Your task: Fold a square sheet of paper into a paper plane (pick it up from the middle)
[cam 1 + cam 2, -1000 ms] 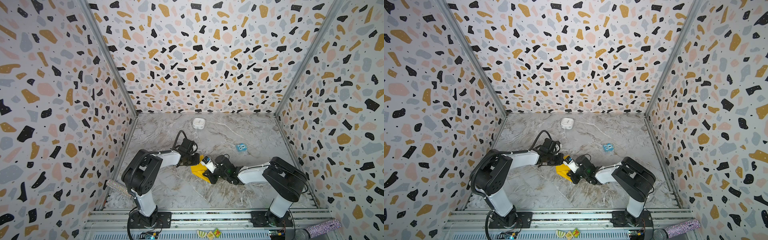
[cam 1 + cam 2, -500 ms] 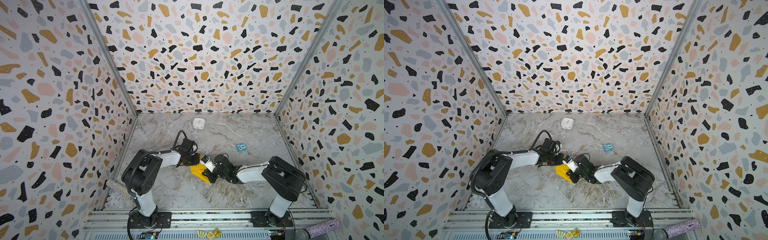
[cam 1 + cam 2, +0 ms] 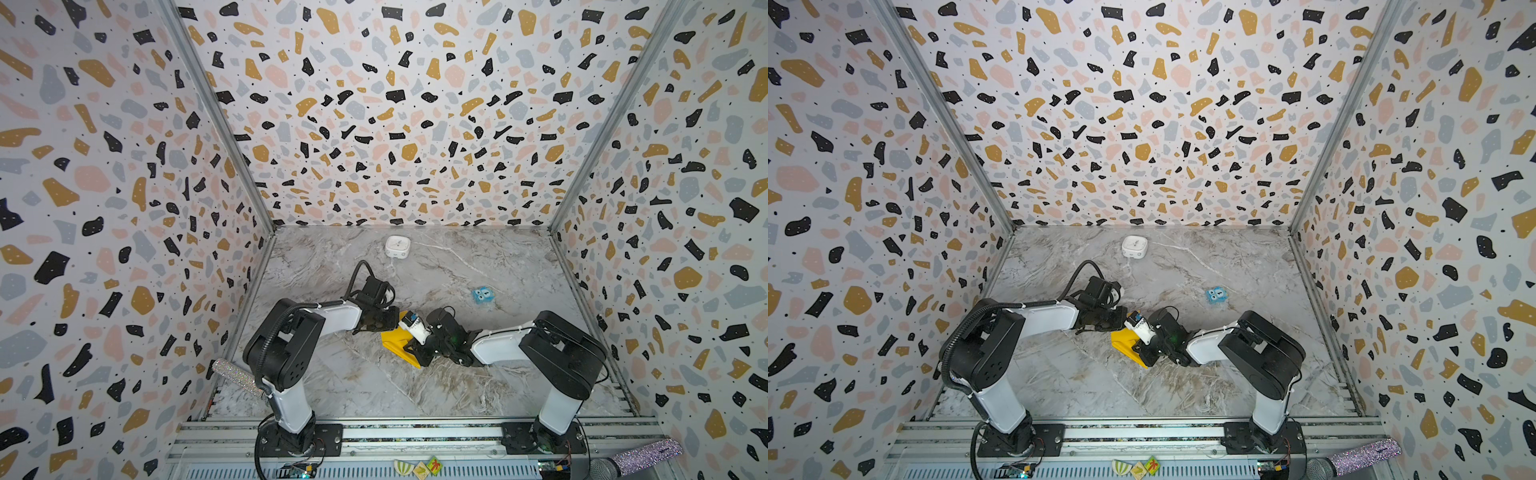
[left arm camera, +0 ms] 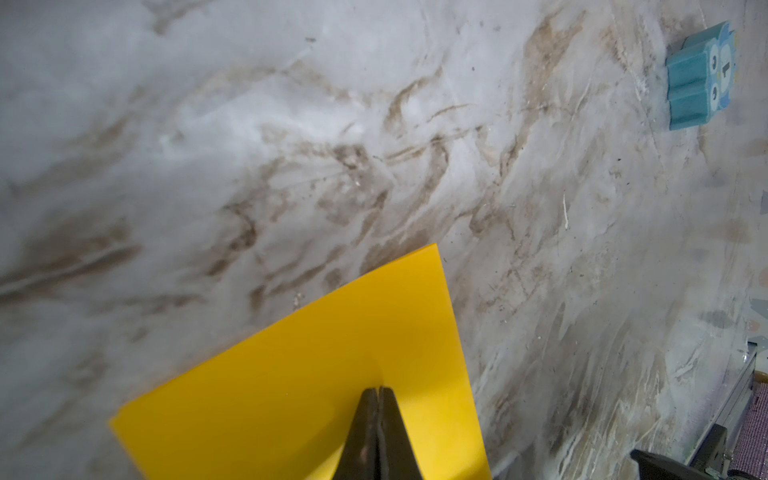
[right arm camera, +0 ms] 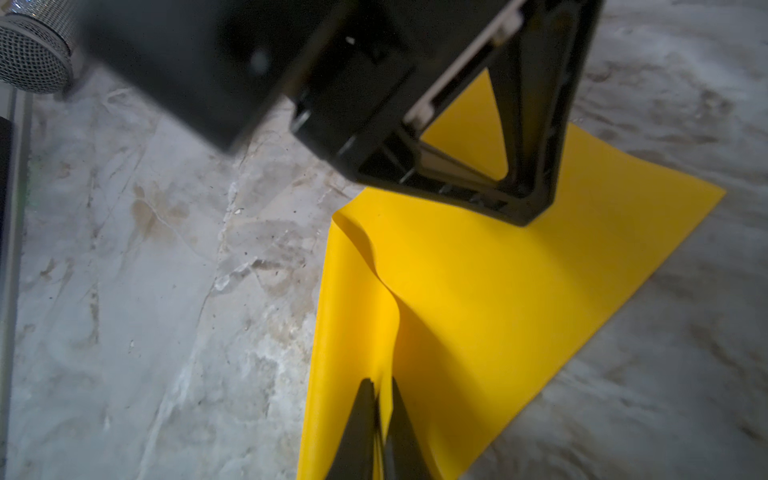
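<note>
Black left pincer [image 4: 378,392]: clenched on the square sheet of paper [image 4: 316,374]; you see its tips pressed together.
Right pincer [image 5: 377,386]: grasping a raised fold of your sheet.
Sheet: buckled, on the marble worktop [image 3: 353,386] between both arms.
Blue cube [image 3: 482,296]: well apart.

In both top views the right end effector [image 3: 410,349] hides much of the square sheet of paper [image 3: 394,338].

Terrazzo-patterned walls [image 3: 374,104] on three sides, grey marbled floor [image 3: 332,386], aluminium rail [image 3: 415,433] in front.
</note>
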Tool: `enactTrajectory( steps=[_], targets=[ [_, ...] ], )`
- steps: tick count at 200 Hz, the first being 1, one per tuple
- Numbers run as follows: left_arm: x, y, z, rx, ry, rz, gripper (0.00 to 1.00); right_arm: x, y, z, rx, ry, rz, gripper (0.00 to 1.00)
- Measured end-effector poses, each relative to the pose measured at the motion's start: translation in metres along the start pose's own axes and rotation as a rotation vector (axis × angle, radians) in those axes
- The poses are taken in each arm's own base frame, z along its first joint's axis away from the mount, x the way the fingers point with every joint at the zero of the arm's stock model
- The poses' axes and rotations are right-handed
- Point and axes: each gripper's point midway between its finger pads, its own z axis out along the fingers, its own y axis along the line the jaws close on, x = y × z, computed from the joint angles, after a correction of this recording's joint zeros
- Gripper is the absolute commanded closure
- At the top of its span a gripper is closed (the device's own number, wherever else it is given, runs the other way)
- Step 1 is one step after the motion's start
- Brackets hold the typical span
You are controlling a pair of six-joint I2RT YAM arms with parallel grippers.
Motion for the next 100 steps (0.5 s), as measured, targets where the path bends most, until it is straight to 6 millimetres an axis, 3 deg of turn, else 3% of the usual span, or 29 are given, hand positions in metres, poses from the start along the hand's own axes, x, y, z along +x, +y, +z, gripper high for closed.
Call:
enactTrajectory(
  steps=[47,75,100],
  targets=[
    [-0.007,-0.001,-0.013,0.04,-0.014,-0.058,0.82,0.0,0.001,0.0,-0.007,0.0,0.001,0.91],
    [-0.02,0.001,-0.031,0.066,-0.068,-0.097,0.83,0.0,0.001,0.0,-0.011,0.0,0.001,0.91],
    [-0.02,0.006,-0.031,0.065,-0.077,-0.112,0.87,0.0,0.002,0.0,-0.014,-0.001,0.001,0.91]
  ],
)
